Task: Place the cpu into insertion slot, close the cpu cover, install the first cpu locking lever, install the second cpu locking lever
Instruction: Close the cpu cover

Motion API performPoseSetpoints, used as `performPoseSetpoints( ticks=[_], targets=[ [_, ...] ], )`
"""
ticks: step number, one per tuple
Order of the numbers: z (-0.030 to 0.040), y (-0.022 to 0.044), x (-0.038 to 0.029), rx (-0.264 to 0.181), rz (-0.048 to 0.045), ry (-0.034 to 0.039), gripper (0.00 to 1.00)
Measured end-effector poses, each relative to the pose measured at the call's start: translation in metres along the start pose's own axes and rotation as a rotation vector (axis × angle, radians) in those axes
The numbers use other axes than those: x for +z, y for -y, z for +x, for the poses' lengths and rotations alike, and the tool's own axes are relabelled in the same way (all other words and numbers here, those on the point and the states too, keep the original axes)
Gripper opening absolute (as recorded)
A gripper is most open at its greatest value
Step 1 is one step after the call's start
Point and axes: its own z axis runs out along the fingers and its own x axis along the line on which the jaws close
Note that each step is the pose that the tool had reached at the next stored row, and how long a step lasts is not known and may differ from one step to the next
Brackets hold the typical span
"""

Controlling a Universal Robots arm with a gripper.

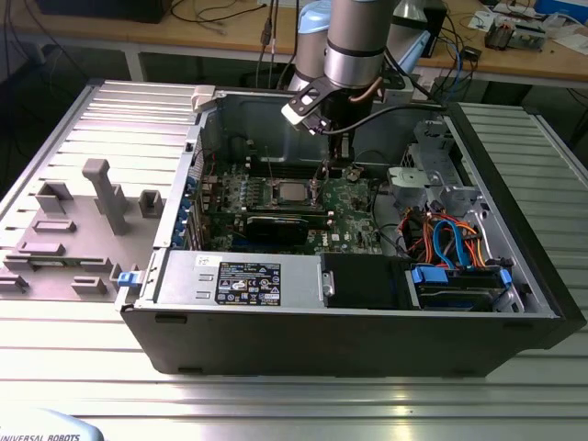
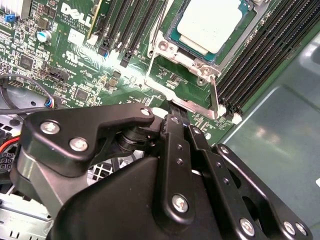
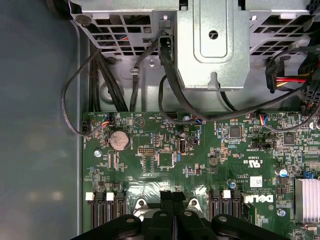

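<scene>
Now, deep inside the open computer case point(image 1: 386, 344), low over the green board. Clenched tight, the end effector point(image 2: 179, 112): fingers point(image 2: 172, 150) pressed flat together, no gap on show, and no telling about anything thin pinched at the tips. Tips down just beside the insertion slot point(image 2: 161, 46), touching or nearly touching the silvery strip along its edge. Seated in that slot already, the cpu point(image 2: 210, 22), shiny top up, near the centre of the exterior view. Lying down around the chip and framing it, apparently, the cpu cover point(image 2: 192, 56).

So: placing done, closing seemingly done. Judging by the thin locking lever point(image 2: 215, 95) standing upright just beside the tips, looks like lever work in hand. First lever or second, hard to say.

Calls for fine control, by the look of it: a slim rod, a small catch, very little travel, and no scraping across the board.

Tight quarters, though. Long black memory slots point(image 2: 255, 55) flanking the socket on both sides, right next to the lever. Just below the socket in the exterior view, the graphics card point(image 1: 276, 225). Beyond the board's edge in the first wrist view, a drive cage point(image 3: 212, 45) and looping black cables point(image 3: 167, 80). Past the memory slots, bare case wall point(image 2: 280, 145). Open room mostly straight up, out through the open side of the case; sideways, hardly any.
</scene>
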Motion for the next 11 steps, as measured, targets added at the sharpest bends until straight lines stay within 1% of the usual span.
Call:
performPoseSetpoints(
  ticks=[6, 8, 11],
  targets=[
    [0.0, 0.0007, -0.0001, 0.0, 0.0, 0.0001, 0.11],
    [0.0, 0.0042, -0.0001, 0.0, 0.0, 0.0, 0.11],
    [0.0, 0.0047, -0.0002, 0.0, 0.0, 0.0001, 0.11]
  ],
)
